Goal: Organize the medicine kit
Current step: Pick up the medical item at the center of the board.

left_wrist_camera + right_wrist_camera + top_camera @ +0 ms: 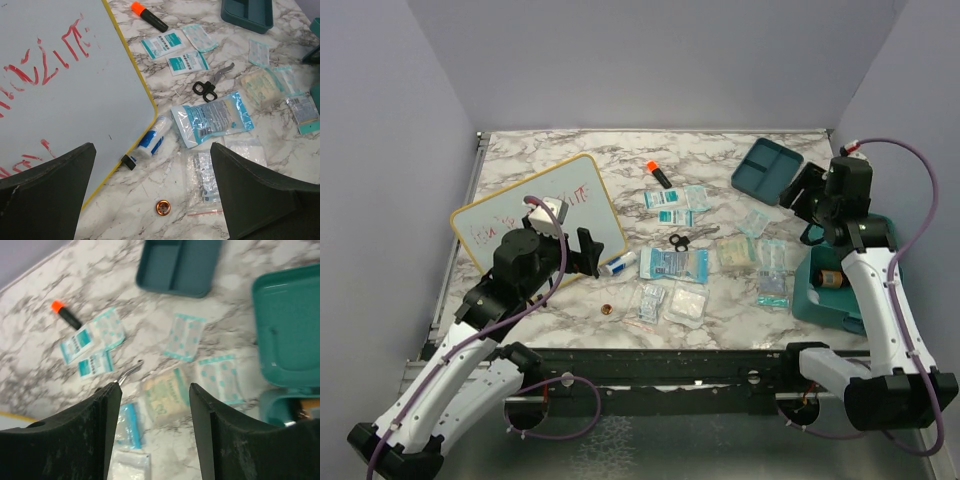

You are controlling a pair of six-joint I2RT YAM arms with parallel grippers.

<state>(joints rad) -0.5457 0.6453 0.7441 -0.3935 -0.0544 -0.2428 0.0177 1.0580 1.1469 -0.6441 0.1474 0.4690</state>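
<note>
The medicine kit's teal case [817, 297] lies open at the right edge with a brown bottle [831, 278] inside it. Its divided tray insert [767, 167] sits apart at the back right. My right gripper [798, 190] hovers between tray and case, open and holding nothing; in the right wrist view the right gripper [155, 390] hangs above a tan gauze pack [165, 392]. My left gripper [590, 252] is open and holds nothing at the whiteboard's lower right corner. Below the left gripper [152, 150] lie a white-and-blue tube [152, 137] and a copper cap [163, 207].
A yellow-framed whiteboard [535, 215] with red writing lies at the left. Scattered mid-table are an orange-capped marker [660, 175], black-handled scissors [682, 240], a blue foil pack [675, 264], plaster sachets [677, 203] and clear zip bags [685, 303].
</note>
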